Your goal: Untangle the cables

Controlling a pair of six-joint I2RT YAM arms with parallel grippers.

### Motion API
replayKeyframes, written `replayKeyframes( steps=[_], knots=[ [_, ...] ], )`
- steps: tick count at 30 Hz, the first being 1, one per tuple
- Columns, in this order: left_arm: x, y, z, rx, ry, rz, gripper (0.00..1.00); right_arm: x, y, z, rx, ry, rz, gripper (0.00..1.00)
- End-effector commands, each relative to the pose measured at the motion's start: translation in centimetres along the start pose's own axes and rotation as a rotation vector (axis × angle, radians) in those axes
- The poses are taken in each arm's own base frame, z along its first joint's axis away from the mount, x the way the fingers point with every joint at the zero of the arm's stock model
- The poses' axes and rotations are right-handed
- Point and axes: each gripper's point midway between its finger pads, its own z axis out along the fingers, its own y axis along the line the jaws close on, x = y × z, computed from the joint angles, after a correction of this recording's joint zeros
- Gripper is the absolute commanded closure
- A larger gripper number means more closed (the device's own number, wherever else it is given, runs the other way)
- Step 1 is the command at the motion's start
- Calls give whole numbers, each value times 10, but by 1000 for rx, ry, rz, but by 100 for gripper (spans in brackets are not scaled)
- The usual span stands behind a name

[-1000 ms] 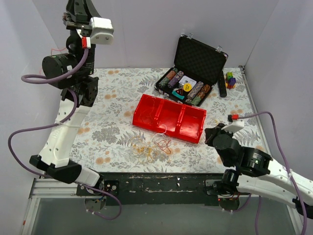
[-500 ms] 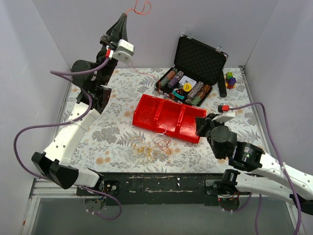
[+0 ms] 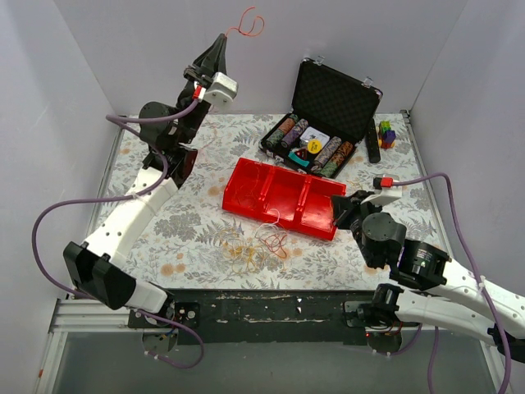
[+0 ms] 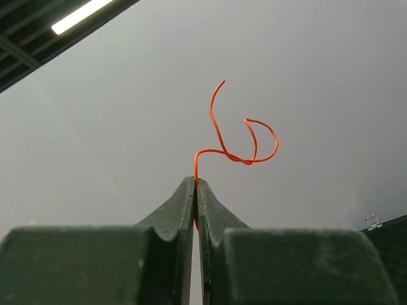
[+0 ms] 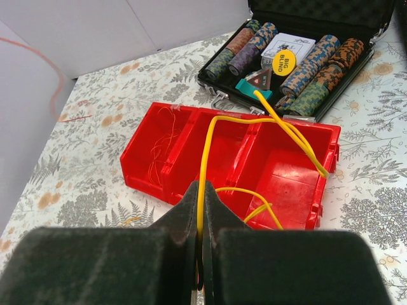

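Observation:
My left gripper (image 3: 220, 39) is raised high at the back left and is shut on an orange cable (image 3: 248, 22), whose curled end stands above the fingertips (image 4: 194, 184) in the left wrist view (image 4: 245, 146). My right gripper (image 3: 339, 210) is shut on a yellow cable (image 5: 210, 152) that arches over the red tray (image 5: 191, 136). A tangle of thin orange, yellow and white cables (image 3: 254, 244) lies on the table in front of the tray (image 3: 246, 187).
An open black case of poker chips (image 3: 324, 131) stands behind the tray. Small coloured blocks (image 3: 385, 133) and a black stick sit at the back right. Thin orange strands lie in the tray's left compartment (image 5: 159, 143). White walls enclose the table.
My left arm has swung from the far left toward the middle and lowered the orange cable, still holding it high. My right arm has risen slightly beside the tray.

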Motion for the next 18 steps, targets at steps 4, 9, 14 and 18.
replayKeyframes(
  steps=[4,9,14,18],
  knots=[
    [10,-15,-3,14,0,-44,100,-8,4,1,-5,-24,43,99],
    [9,-10,-1,-1,-1,-27,100,-7,4,0,-7,-17,39,99],
    [9,-14,-2,14,0,-32,100,-6,3,-1,-5,-14,39,99],
    [12,-19,-5,31,8,-42,100,-4,0,-1,4,-9,38,99]
  ],
)
